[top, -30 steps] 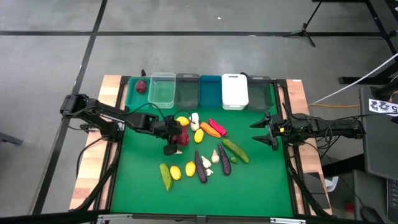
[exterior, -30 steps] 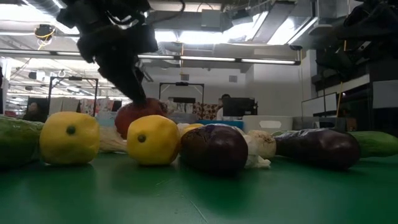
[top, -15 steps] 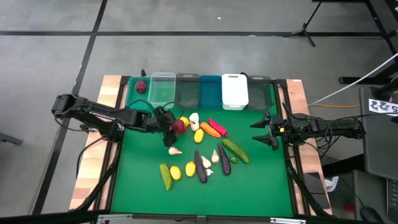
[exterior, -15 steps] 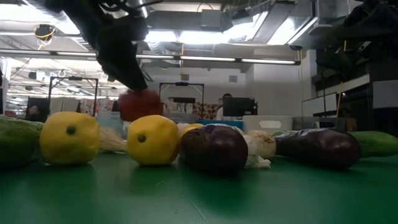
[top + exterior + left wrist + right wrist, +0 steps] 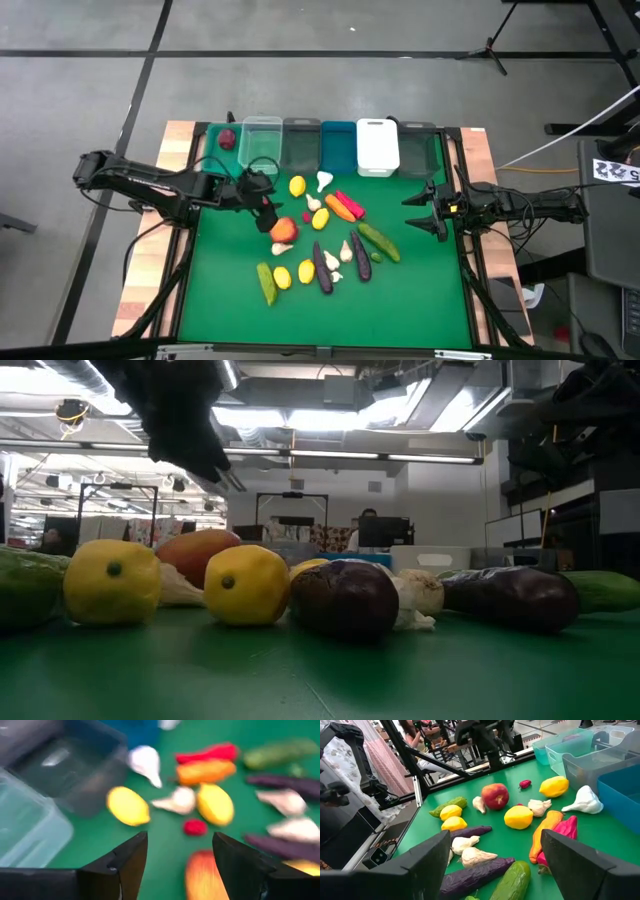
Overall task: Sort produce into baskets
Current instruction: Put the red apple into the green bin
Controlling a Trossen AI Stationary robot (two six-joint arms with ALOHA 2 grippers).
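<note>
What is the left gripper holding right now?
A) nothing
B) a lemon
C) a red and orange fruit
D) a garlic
A: the left gripper has open fingers with nothing held between them, and the red and orange fruit lies on the mat below it.

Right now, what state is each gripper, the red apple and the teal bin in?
Left gripper: fingers open, empty, above the mat.
Right gripper: fingers open, empty, at the mat's right edge.
Red apple: lying on the mat, not held.
Teal bin: holds one dark red beet.
</note>
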